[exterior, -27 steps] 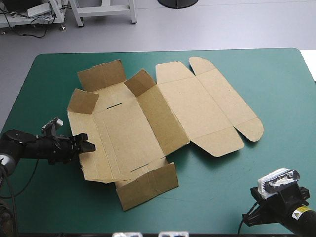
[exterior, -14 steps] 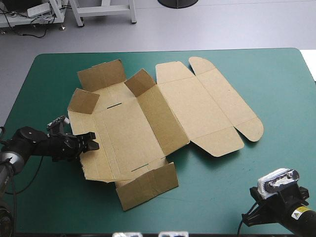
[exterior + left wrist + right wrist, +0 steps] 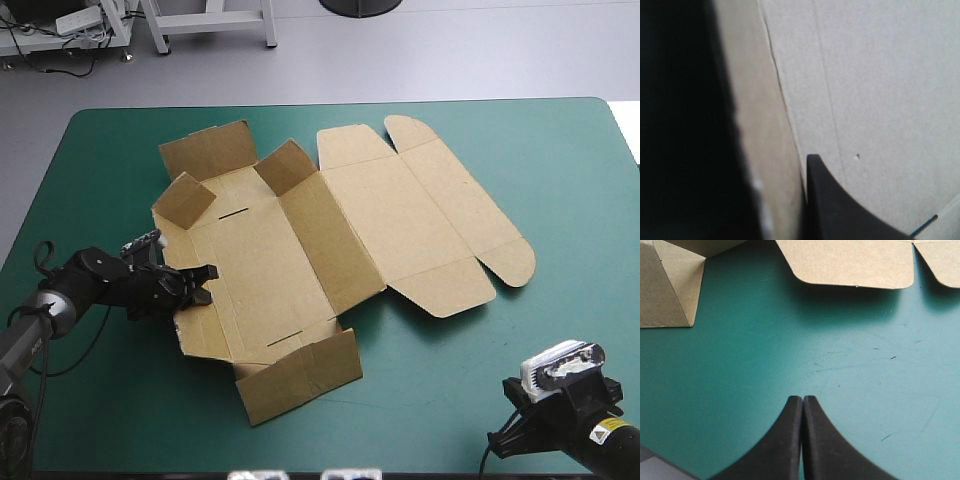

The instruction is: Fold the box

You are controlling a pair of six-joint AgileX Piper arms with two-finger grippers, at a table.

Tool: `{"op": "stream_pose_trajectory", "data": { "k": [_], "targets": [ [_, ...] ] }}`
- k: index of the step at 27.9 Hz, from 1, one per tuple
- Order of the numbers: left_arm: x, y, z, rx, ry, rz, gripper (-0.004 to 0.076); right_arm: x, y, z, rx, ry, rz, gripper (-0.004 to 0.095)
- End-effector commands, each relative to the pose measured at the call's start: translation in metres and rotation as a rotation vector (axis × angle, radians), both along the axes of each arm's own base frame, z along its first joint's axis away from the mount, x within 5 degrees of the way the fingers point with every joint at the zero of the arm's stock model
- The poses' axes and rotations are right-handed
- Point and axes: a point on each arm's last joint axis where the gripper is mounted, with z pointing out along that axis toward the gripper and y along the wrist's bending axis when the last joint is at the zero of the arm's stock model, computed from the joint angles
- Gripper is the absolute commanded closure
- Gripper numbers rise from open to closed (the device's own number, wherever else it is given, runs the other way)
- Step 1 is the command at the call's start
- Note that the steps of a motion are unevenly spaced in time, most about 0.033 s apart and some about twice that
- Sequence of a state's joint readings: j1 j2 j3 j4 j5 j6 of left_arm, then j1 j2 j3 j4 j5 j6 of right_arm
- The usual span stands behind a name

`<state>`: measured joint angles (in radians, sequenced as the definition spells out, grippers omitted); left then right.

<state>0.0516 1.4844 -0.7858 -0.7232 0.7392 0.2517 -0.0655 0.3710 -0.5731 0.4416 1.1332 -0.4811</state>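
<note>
The brown box [image 3: 330, 215] lies open in the middle of the teal-green table, its lid flat toward the right. End flaps at its far left corner stand raised, as does the near end wall [image 3: 300, 375]. My left gripper [image 3: 203, 283] reaches in low from the left and is shut on the box's left side wall [image 3: 190, 325], which is lifted slightly. In the left wrist view, board [image 3: 880, 90] fills the picture and the left gripper [image 3: 801, 165] pinches the wall's edge. My right gripper [image 3: 802, 405] is shut on nothing, over bare cover at the near right corner, short of the lid's edge [image 3: 850, 265].
Bare teal-green cover [image 3: 480, 380] lies between the box and my right arm. The table's left edge [image 3: 25, 240] is close behind my left arm.
My left gripper has slid right onto the box's left wall. The box's left edge shifted slightly right and the far left flap tipped up steeper. The right arm stayed put.
</note>
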Motion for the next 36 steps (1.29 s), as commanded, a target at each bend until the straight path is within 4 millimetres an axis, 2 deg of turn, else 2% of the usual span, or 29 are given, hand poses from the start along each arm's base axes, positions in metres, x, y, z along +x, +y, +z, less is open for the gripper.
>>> {"op": "stream_pose_trajectory", "data": {
  "k": [1, 2, 3, 4, 5, 9, 14, 21, 27, 36],
  "targets": [
    [0.008, -0.009, 0.015, -0.008, -0.067, -0.066, 0.0719, 0.005, 0.001, 0.012, 0.026, -0.059, -0.006, 0.0928],
    [0.009, -0.009, 0.021, -0.009, -0.087, -0.078, 0.0719, 0.005, 0.001, 0.012, 0.026, -0.059, -0.006, 0.0928],
    [0.014, -0.01, 0.038, -0.002, -0.149, -0.121, 0.0719, 0.005, 0.001, 0.012, 0.026, -0.06, -0.007, 0.0928],
    [0.016, -0.01, 0.047, 0.005, -0.177, -0.144, 0.0719, 0.005, 0.001, 0.012, 0.028, -0.061, -0.01, 0.0928],
    [0.019, -0.009, 0.065, 0.036, -0.23, -0.18, 0.0719, 0.005, 0.001, 0.012, 0.031, -0.063, -0.014, 0.0928],
    [0.027, -0.003, 0.107, 0.181, -0.313, -0.294, 0.0719, 0.006, 0.001, 0.013, 0.037, -0.067, -0.022, 0.0928],
    [0.027, 0.005, 0.158, 0.352, -0.371, -0.425, 0.0719, 0.007, 0.0, 0.014, 0.056, -0.081, -0.046, 0.0928],
    [0.029, 0.007, 0.225, 0.502, -0.618, -0.494, 0.0717, 0.009, 0.0, 0.024, 0.08, -0.145, -0.071, 0.0928],
    [0.024, -0.012, 0.247, 0.645, -0.725, -0.652, 0.0712, 0.007, 0.0, 0.04, 0.084, -0.209, -0.073, 0.0928],
    [0.021, -0.048, 0.256, 0.945, -0.816, -0.809, 0.071, 0.007, -0.002, 0.059, 0.089, -0.32, -0.095, 0.0928]
  ]
}}
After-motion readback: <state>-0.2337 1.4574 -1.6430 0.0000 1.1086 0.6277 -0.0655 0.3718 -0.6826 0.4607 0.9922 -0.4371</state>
